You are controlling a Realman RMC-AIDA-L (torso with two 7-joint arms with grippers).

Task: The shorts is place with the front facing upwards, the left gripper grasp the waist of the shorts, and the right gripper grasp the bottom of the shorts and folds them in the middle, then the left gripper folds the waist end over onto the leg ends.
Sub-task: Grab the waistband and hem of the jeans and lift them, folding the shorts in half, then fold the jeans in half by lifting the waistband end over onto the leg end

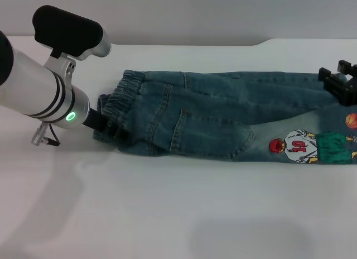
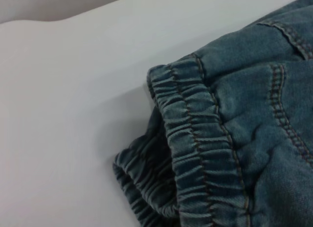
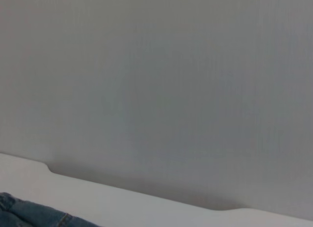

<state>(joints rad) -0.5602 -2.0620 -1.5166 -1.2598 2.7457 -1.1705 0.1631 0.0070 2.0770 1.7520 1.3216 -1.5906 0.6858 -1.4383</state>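
Blue denim shorts [image 1: 223, 114] lie folded lengthwise on the white table [image 1: 167, 214]. The elastic waist [image 1: 120, 100] is at the left and the leg ends with a cartoon basketball patch [image 1: 298, 147] are at the right. My left gripper [image 1: 109, 128] is at the near corner of the waist, still wide open at the bunched waistband. The left wrist view shows the gathered waistband [image 2: 195, 153] close up, its corner curled under. My right gripper [image 1: 337, 80] hovers over the leg ends at the right edge, open and holding nothing. A corner of denim [image 3: 29, 215] shows in the right wrist view.
The table's far edge [image 1: 184, 44] runs along a grey wall with a step at the back right. Bare white surface spreads in front of the shorts and to their left.
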